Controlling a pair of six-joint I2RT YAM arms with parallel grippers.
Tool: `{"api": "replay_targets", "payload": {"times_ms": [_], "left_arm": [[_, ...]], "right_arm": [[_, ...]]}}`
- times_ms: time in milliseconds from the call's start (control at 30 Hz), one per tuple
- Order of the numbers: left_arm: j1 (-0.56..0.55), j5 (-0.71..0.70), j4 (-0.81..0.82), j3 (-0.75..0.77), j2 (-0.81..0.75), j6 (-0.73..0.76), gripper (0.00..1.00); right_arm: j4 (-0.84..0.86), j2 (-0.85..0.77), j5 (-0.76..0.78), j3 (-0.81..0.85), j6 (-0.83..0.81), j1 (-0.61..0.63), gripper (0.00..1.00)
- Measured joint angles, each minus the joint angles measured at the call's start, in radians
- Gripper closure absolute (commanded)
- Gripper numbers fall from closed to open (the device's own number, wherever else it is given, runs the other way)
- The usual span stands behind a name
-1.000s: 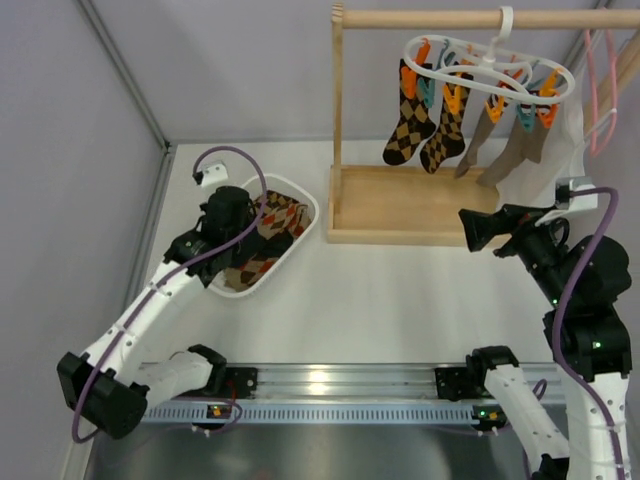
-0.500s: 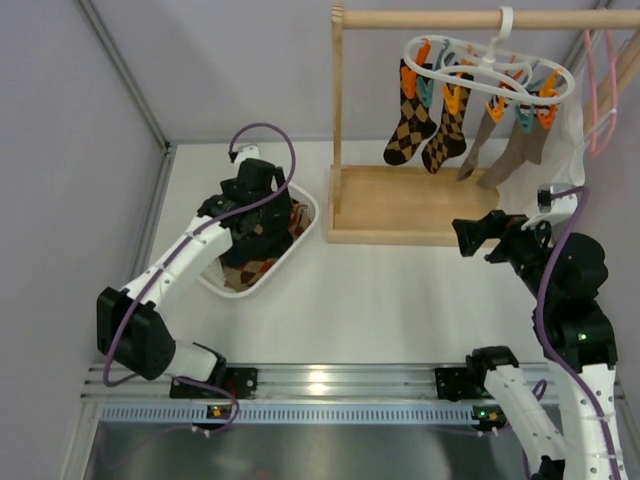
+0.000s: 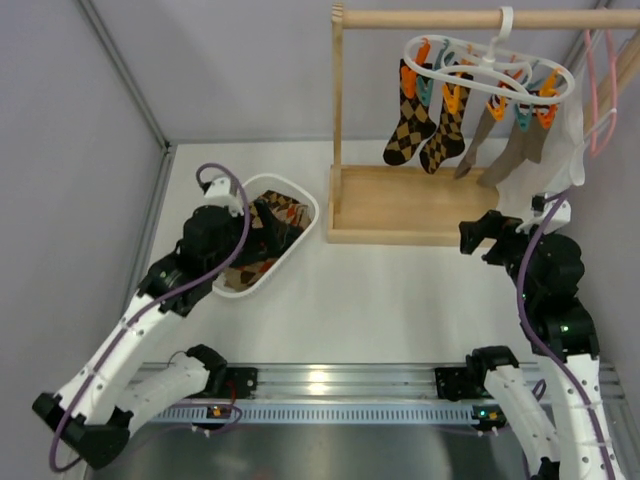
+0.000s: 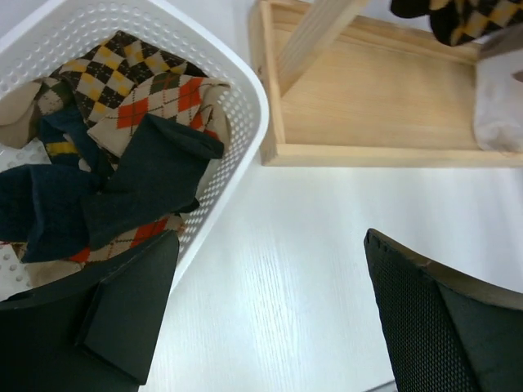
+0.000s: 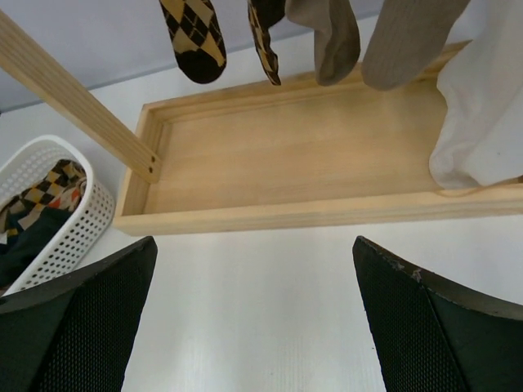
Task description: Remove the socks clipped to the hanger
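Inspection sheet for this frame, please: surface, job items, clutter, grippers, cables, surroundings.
Surface: white table, no stains seen.
Job's things: hanger on rack, four socks clipped; more in basket.
Clutter: white cloth and pink hanger at right.
Grippers: left gripper open, empty, at the basket; right gripper open, empty, facing rack.
Cables: purple cable loops along each arm.
Surroundings: grey walls.

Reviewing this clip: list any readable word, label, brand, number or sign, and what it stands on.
None: no text is readable in any view.
The hanger, the socks, the white basket and the wooden stand show plain surfaces or patterns only.
The small lights on the rail carry no legible marking.
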Motion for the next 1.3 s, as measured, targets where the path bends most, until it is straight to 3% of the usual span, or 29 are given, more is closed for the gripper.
{"api": "replay_targets", "payload": {"times_ms": [167, 367, 633, 833, 1300], "left_arm": [[-0.006, 0.079, -0.063, -0.073, -0.202, 0.043, 0.02], [-0.006, 0.153, -0.193, -0.079, -0.282, 0.123, 0.01], [-0.007, 0.159, -0.242, -0.079, -0.373, 0.161, 0.02], [-0.007, 0.117, -0.237, -0.099, -0.383, 0.146, 0.02], [-0.007, 0.093, -0.237, -0.11, -0.415, 0.141, 0.02]], "right_arm": [[0.157, -0.002, 0.024, -0.166, 0.041, 0.0, 0.01], [0.365, 0.109, 0.056, -0.295, 0.036, 0.0, 0.01], [0.663, 0.424, 0.122, -0.29, -0.031, -0.036, 0.01], [0.793, 0.689, 0.13, -0.172, -0.083, -0.108, 0.05], [1.028, 0.91, 0.155, -0.05, -0.194, -0.164, 0.17]]}}
